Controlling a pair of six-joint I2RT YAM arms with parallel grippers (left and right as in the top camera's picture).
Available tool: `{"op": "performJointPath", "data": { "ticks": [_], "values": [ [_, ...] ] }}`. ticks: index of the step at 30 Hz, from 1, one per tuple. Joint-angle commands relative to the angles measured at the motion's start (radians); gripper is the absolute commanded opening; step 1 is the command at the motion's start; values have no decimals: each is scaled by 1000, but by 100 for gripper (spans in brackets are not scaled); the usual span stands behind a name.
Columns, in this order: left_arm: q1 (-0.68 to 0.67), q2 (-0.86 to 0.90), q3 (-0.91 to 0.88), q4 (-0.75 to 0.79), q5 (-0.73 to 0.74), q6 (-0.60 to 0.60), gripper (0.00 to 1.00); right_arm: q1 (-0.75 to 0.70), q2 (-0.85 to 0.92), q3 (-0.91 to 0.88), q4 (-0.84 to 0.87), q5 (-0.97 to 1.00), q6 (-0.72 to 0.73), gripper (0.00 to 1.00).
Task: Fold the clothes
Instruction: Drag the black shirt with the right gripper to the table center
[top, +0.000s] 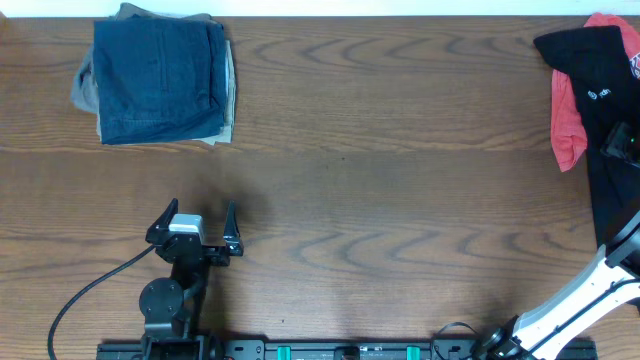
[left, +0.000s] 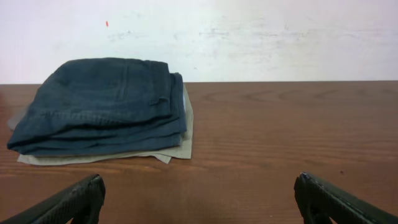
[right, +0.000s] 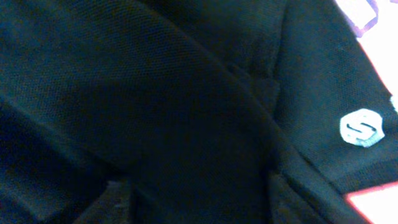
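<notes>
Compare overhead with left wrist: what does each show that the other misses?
Overhead only: the black garment at far right, overlapping a coral-red shirt, plus the right arm. Left wrist only: the white wall at the back and the side-on layering of the folded denim and tan pile. Both: that pile, the wood table, and the left hand, open and empty.

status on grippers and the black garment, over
Left gripper open, holding nothing. Right gripper down on black garment, jaws unreadable. Garment bunched, not folded. Coral-red shirt lying against it.
</notes>
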Motion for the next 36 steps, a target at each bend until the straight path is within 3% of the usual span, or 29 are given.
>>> {"op": "performJointPath", "data": {
  "ticks": [1, 6, 13, 19, 25, 30, 36],
  "values": [
    [6, -6, -17, -33, 14, 14, 98, -22, 36, 5, -14, 11, -2, 38],
    [6, -6, -17, -33, 14, 14, 98, -21, 19, 5, -21, 11, -2, 1],
    [6, -6, -17, -33, 14, 14, 98, -21, -68, 5, -37, 12, 68, 1],
    [6, -6, -17, -33, 14, 14, 98, -14, -215, 5, -65, -1, 209, 1],
    [6, -6, -17, -33, 14, 14, 98, 32, -350, 5, -81, -200, 232, 1],
    [6, -6, -17, -33, 14, 14, 98, 140, -428, 5, -82, -403, 231, 1],
    [6, -6, -17, -33, 14, 14, 98, 356, -449, 5, -139, -479, 231, 1]
  ]
}}
